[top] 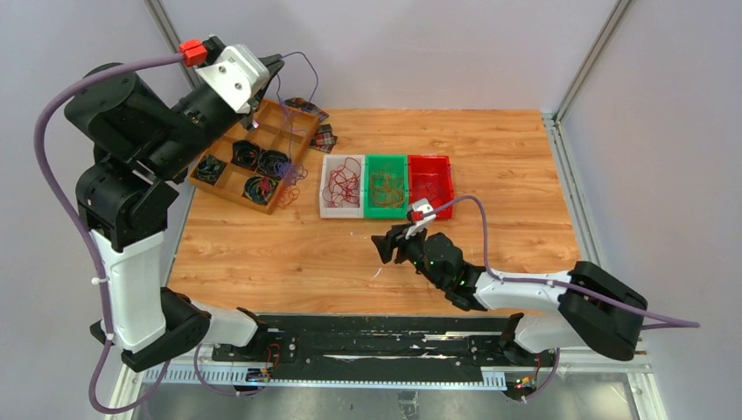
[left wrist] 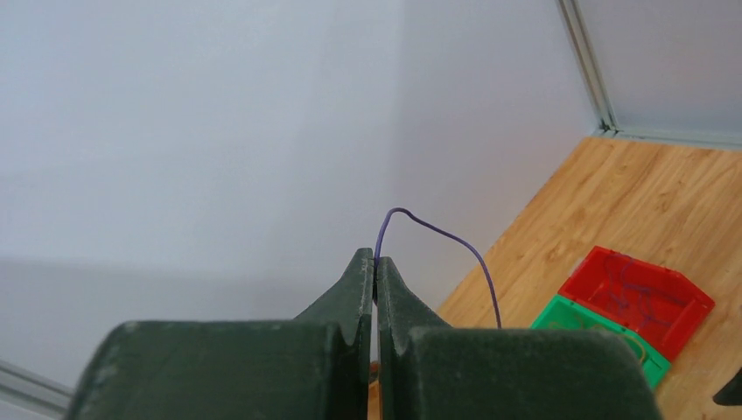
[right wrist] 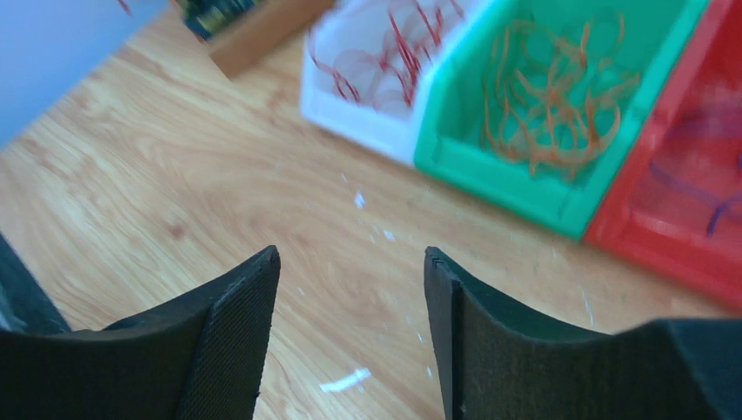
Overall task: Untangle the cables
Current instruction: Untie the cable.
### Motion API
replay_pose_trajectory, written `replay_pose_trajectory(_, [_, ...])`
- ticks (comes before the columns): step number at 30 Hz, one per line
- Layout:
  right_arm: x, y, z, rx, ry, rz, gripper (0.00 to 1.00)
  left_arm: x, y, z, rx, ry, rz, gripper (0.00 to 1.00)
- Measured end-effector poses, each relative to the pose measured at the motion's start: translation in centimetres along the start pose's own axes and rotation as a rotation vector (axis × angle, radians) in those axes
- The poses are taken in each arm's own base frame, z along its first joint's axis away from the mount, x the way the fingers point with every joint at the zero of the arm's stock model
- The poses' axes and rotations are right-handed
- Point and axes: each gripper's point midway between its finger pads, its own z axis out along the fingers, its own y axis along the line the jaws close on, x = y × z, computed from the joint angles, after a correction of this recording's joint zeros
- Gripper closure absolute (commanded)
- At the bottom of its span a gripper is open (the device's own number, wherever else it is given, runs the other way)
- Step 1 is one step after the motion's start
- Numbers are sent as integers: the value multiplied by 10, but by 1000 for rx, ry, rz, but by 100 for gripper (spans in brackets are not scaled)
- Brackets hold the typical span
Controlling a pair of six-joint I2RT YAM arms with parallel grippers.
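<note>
The wooden counter (top: 507, 166) carries a compartmented wooden tray (top: 232, 194) at far left. Beside it, a white bin (top: 341, 213), green bin (top: 387, 213) and red bin (top: 448, 184) stand touching in a row. The left pincer (top: 273, 63) is raised above the tray, its jaws pressed together on one purple cable (left wrist: 446, 236), which arcs away and hangs down. The right pincer (right wrist: 350, 254) hovers low over bare counter near the green bin, jaws apart and holding nothing. Red cables (top: 343, 182) lie in the white bin and orange cables (top: 385, 185) in the green. What look like purple strands (right wrist: 700, 175), blurred, lie in the red.
</note>
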Motion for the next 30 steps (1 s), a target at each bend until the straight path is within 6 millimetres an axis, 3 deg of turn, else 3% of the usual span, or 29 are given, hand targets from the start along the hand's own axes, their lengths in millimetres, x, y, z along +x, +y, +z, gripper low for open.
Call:
replay_pose_trajectory(2, [-26,13,1,-31,-44,-9,31,1,-2,2,8,0,-1,100])
replay_pose_trajectory(9, [-163,85,8,-221,-268,-72,26,6,-11,9,46,1,-17,100])
replay_pose_trajectory(13, [-203,112,8,-306,-325,-110,26,1,-14,8,64,-16,-34,100])
replay_pose_trajectory(16, [-208,126,13,-360,-320,-134,27,-1,-19,7,84,-29,-62,100])
replay_pose_trajectory(20, [-192,132,24,-385,-267,-155,35,-3,-27,8,119,-41,-106,99])
replay_pose_trajectory(26, [-171,130,35,-375,-212,-164,70,-11,-39,8,178,-72,-183,100])
replay_pose_trajectory(30, [-161,130,38,-378,-194,-149,76,-26,-43,5,209,-114,-237,100])
